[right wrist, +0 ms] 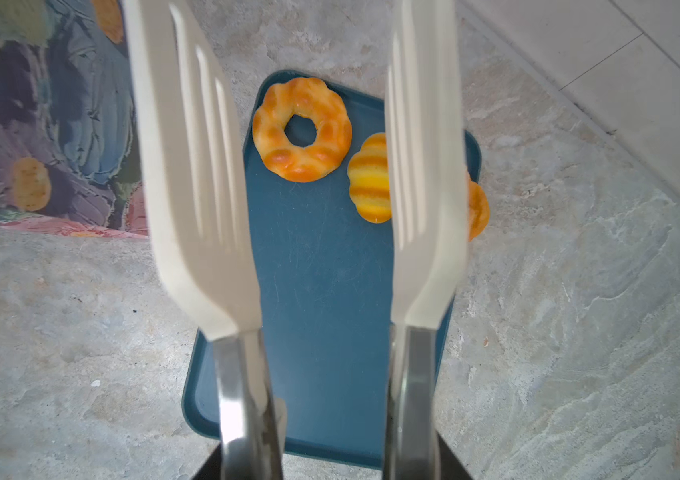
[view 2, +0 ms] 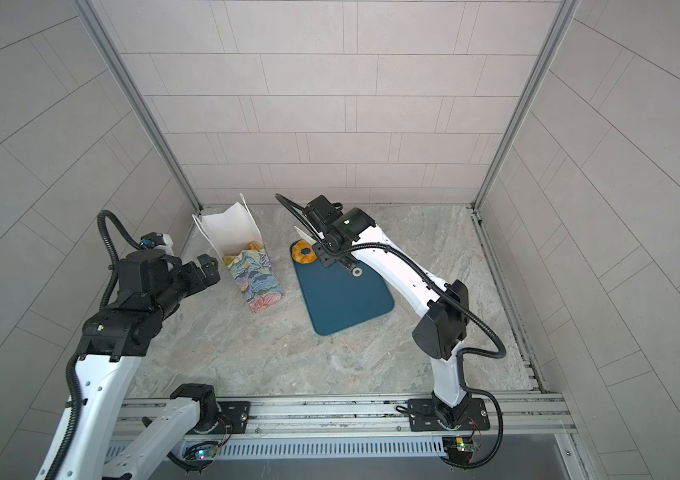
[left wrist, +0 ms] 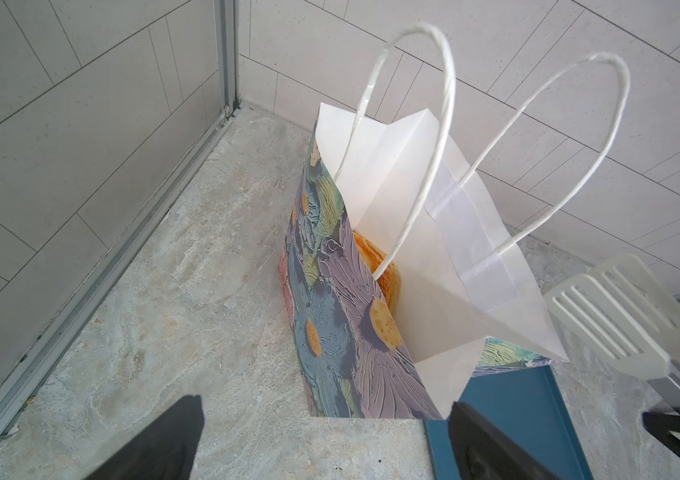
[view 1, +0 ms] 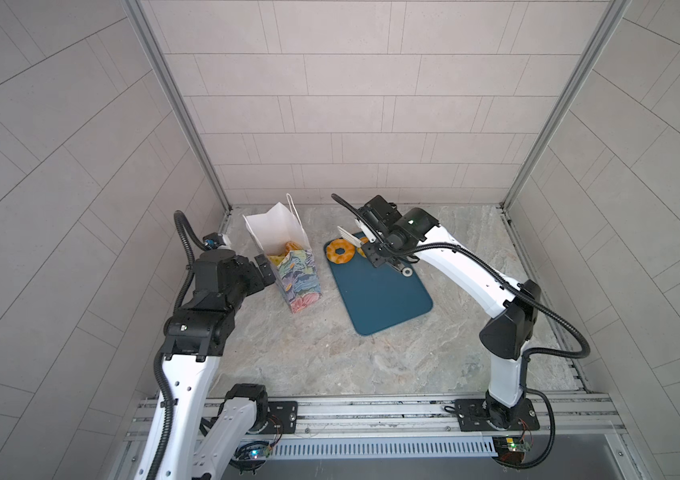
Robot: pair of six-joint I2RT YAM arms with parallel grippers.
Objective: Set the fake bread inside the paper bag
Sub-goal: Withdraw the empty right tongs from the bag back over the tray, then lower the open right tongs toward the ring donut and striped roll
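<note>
Right gripper (view 1: 386,257) grasps white tongs (right wrist: 197,187), blades apart, near ring fake bread (view 1: 332,253) on tray (view 1: 388,303), frame centre; left gripper (view 1: 265,269) released beside paper bag (view 1: 298,278), centre-left.

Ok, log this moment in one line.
left end effector: open beside bag | right end effector: holding tongs open over tray | tray: ring, striped roll | bag: standing, bread inside

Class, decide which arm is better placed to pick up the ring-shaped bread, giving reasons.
Right. The right gripper holds the tongs, spread open near the ring-shaped bread on the tray; the left gripper hangs empty beside the paper bag.
</note>
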